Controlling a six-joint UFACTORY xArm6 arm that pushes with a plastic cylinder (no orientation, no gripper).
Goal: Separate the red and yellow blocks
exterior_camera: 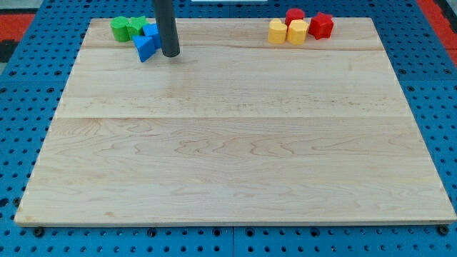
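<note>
Two yellow blocks sit at the view's top right: a rounded one [277, 31] and a hexagonal one [297, 31], side by side and touching. A red block [295, 15] lies just behind them and a red star-like block [321, 26] touches the hexagonal yellow one on its right. My tip [170, 53] rests on the board at the view's top left, far from this cluster, just right of a blue triangular block [145, 48].
At the top left, two green blocks [120, 28] [137, 25] and a second blue block [151, 31] sit near the wooden board's [235, 157] top edge. Blue perforated table surrounds the board.
</note>
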